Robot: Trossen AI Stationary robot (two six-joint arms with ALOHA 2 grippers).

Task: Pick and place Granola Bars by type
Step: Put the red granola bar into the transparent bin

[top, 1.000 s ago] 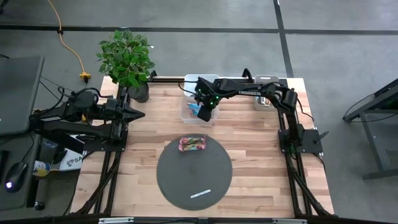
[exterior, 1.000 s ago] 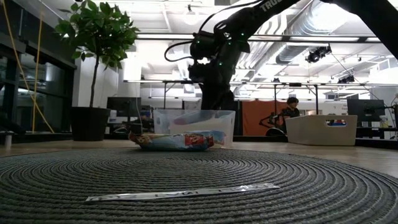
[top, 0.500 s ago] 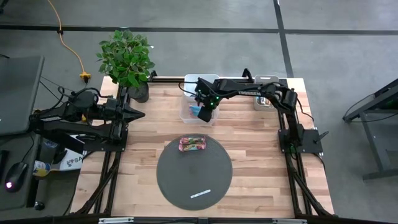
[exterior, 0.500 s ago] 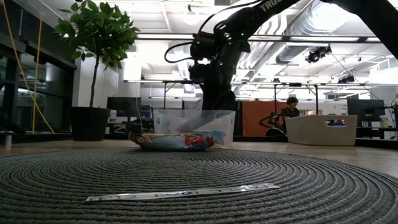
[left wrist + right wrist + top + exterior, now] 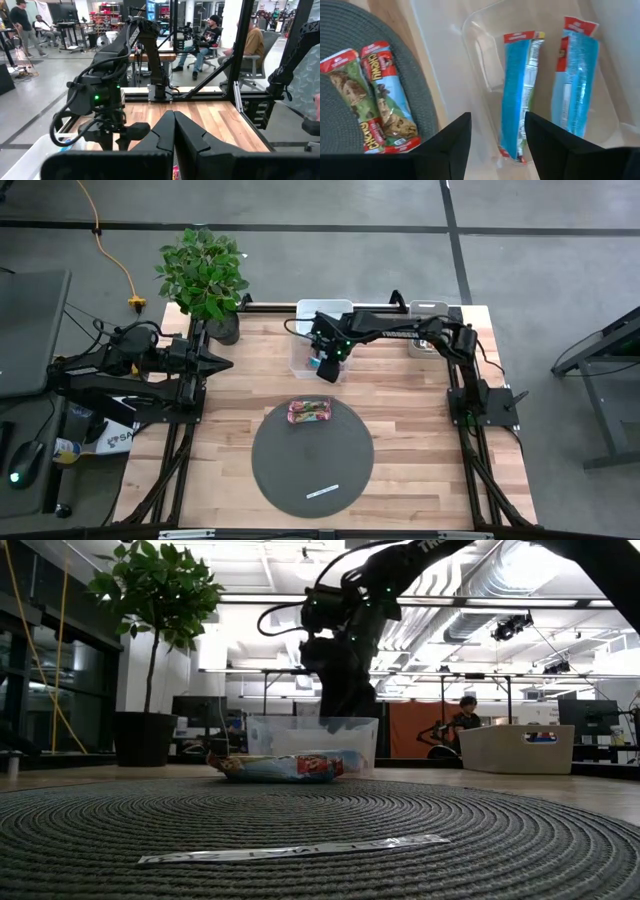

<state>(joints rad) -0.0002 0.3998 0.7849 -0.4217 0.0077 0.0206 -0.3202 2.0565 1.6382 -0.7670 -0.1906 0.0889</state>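
- Lifting straight up suits the step — right gripper (image 5: 495, 145) over the clear bin (image 5: 470, 30), fingers spread, nothing pinched.
- Clearing the bin wall before swinging toward the grey mat (image 5: 312, 465).
- Counting, near to far: two Granola Bars (image 5: 375, 100) with green-and-blue wrappers on the mat; two blue bars (image 5: 520, 95) inside the bin.
- Parked at the table's left — left gripper (image 5: 174, 125), fingers pressed together.

Grey concrete floor (image 5: 300, 205), potted plant (image 5: 205, 275), ceiling ducts (image 5: 480, 625)
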